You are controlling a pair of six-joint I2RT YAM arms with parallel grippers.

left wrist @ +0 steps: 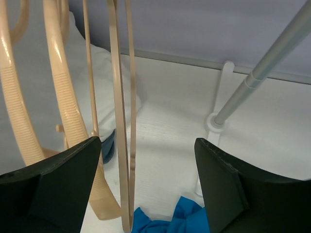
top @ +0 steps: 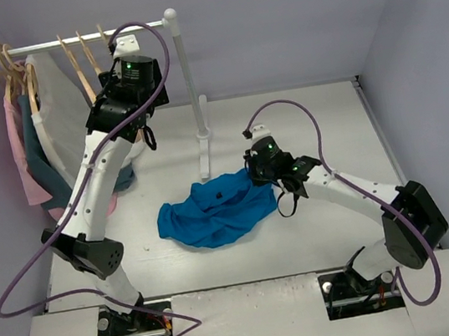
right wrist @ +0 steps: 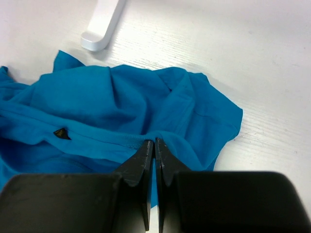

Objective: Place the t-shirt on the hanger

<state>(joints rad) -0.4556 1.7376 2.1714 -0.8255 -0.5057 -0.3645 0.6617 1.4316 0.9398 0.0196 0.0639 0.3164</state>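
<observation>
The blue t-shirt (top: 215,216) lies crumpled on the table in front of the rack; it also shows in the wrist views (left wrist: 189,218) (right wrist: 97,97). My right gripper (top: 254,182) (right wrist: 154,141) is shut on a fold of the t-shirt's right edge, near the neckline seam. My left gripper (top: 117,57) (left wrist: 148,143) is raised at the rail, open wide. One pale wood hanger (top: 104,38) (left wrist: 119,121) hangs edge-on between its fingers, closer to the left one. Neither finger presses on the hanger.
A white rack has a rail (top: 78,39), an upright pole (top: 186,81) (left wrist: 262,68) and a foot (top: 202,150) (right wrist: 102,24). Several more wood hangers (left wrist: 58,82) hang left of my gripper. Pink (top: 24,156), teal (top: 36,154) and white (top: 56,117) garments hang at the left.
</observation>
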